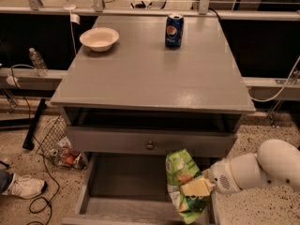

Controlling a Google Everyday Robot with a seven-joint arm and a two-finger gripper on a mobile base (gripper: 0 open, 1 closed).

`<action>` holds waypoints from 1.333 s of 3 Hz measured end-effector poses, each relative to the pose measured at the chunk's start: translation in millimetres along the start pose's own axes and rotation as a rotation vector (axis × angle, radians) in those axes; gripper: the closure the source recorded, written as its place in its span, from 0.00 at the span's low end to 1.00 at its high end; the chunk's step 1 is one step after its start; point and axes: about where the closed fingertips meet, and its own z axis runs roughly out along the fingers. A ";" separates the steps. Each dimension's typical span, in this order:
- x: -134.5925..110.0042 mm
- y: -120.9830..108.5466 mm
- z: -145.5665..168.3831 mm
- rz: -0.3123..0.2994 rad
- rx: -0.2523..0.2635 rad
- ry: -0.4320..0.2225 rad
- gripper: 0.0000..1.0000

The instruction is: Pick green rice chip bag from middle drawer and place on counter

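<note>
The green rice chip bag [180, 177] hangs upright over the right side of the open middle drawer [119, 184], lifted off its flat bottom. My gripper [197, 187] comes in from the right on a white arm and is shut on the bag's lower middle, its tan fingers [194, 186] pressed against the bag. The bag's top reaches up in front of the grey drawer front with the round knob [150, 145]. The counter [150, 71] lies above and behind, well clear of the bag.
A blue Pepsi can [174, 30] stands at the counter's back centre-right. A white bowl [99, 38] sits at its back left. Clutter, cables and a wire basket [56, 142] lie on the floor left of the cabinet.
</note>
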 end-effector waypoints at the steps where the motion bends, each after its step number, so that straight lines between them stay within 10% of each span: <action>1: -11.5 16.2 -19.1 -0.059 0.038 -0.022 1.00; 4: -87.1 70.3 -119.0 -0.264 0.274 -0.080 1.00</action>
